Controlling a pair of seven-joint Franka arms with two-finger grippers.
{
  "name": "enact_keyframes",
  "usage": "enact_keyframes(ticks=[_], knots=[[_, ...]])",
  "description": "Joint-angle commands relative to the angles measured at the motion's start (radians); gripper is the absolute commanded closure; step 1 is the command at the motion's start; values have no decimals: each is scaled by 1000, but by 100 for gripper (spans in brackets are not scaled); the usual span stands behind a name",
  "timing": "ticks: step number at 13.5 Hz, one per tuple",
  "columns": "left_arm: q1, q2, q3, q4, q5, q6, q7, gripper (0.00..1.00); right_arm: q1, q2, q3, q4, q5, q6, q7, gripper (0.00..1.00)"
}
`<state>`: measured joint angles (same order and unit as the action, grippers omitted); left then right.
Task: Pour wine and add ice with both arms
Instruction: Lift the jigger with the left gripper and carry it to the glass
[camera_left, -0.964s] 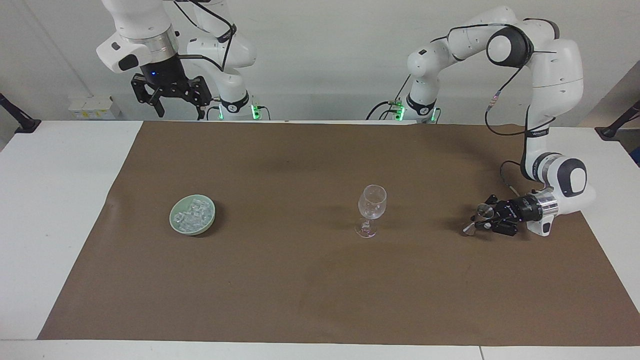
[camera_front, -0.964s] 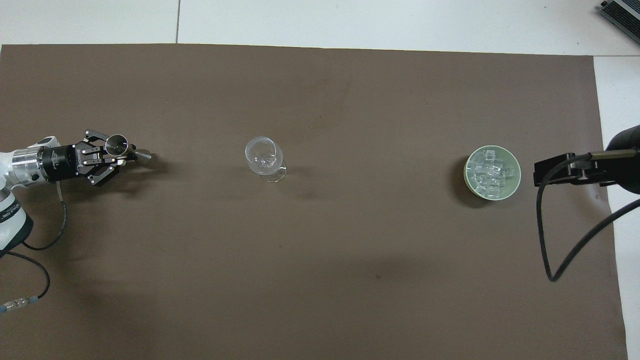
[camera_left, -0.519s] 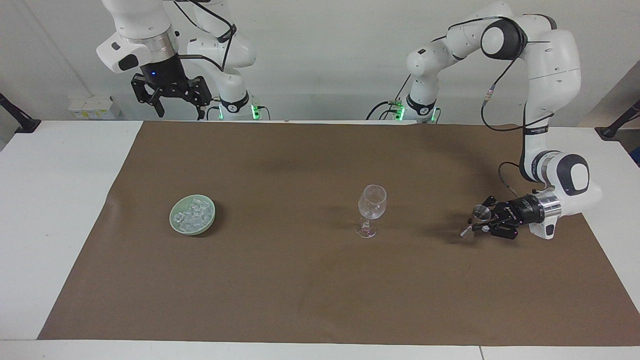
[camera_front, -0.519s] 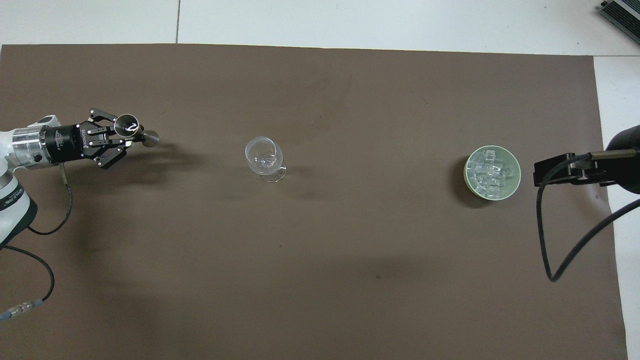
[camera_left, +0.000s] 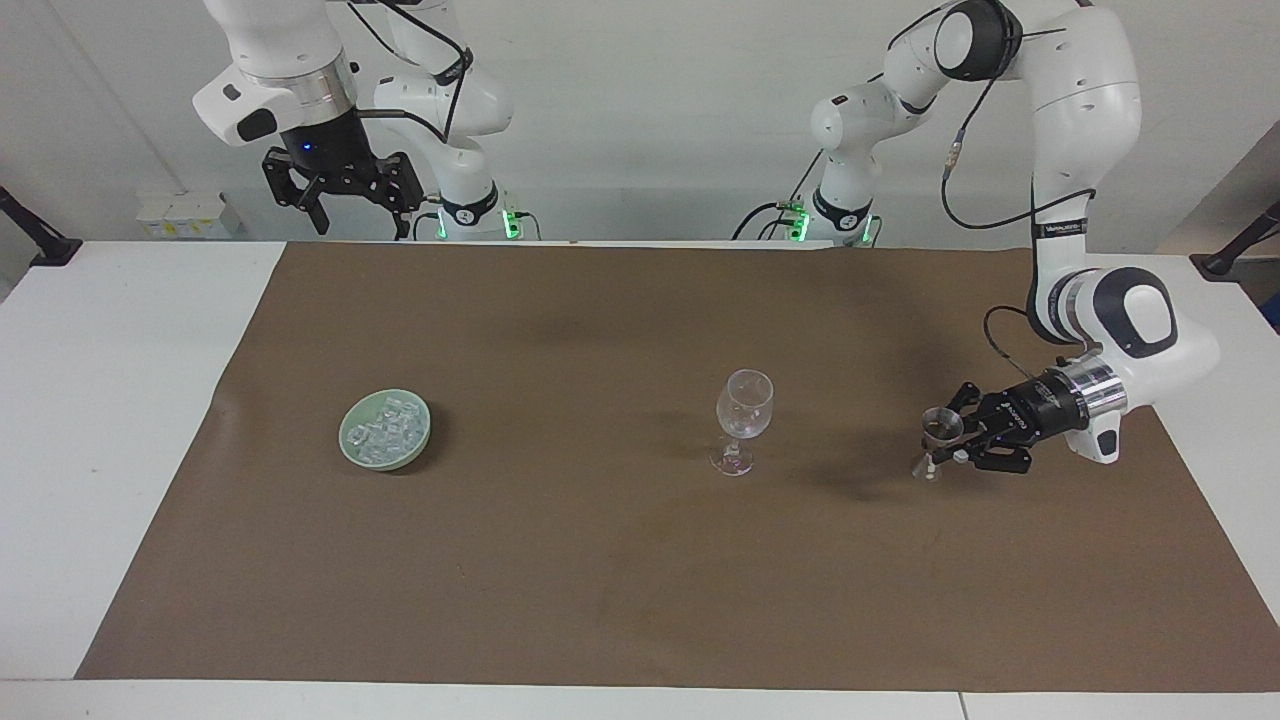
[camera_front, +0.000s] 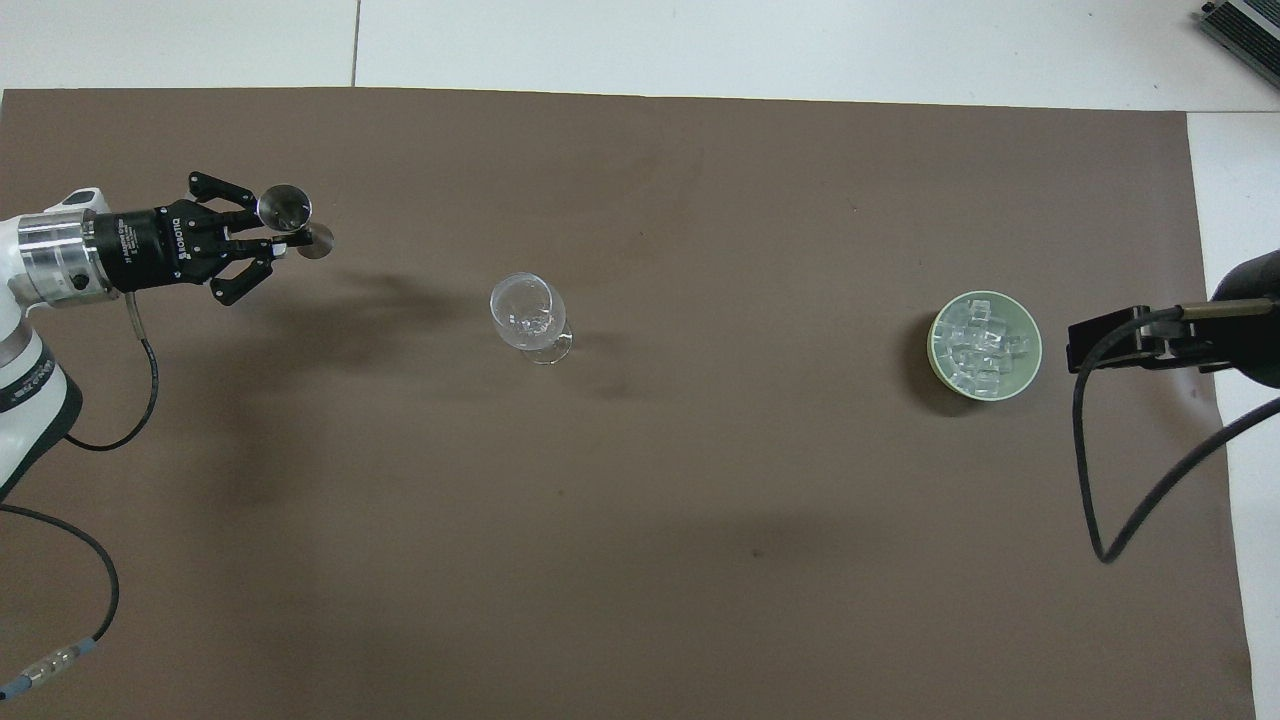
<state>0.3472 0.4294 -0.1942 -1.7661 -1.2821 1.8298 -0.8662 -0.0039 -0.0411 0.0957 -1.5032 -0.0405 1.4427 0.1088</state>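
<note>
Item: small metal double-ended measuring cup (camera_left: 936, 438), clamped at its waist in the closed jaws of the left gripper (camera_left: 950, 443), held clear of the brown paper-covered tabletop (camera_left: 600, 560) at the left arm's end.

Item: clear stemmed wine glass (camera_left: 743, 420), upright near the tabletop's middle, untouched.

Item: ice (camera_left: 383, 430), a heap of small clear cubes in a pale green round bowl (camera_left: 410, 457), toward the right arm's end.

Item: right gripper (camera_left: 340, 190), jaws spread wide and holding nothing, raised above the tabletop at the right arm's end; arm waiting.

Matt brown paper sheet (camera_left: 600, 560); clear glossy wine glass (camera_left: 744, 410); shiny metal jigger (camera_left: 938, 428); glassy ice (camera_left: 384, 428).
</note>
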Motion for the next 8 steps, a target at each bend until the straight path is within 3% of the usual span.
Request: enact_keyframes(ticks=[1,8], knots=[[-39,-83,15,-87,-34,63,-7,100,-11,-23,1,-29,24,13,-26,0],[-143,-195,15,-179,-37,239,-13,100,-11,-23,1,-29,24,13,-26,0]])
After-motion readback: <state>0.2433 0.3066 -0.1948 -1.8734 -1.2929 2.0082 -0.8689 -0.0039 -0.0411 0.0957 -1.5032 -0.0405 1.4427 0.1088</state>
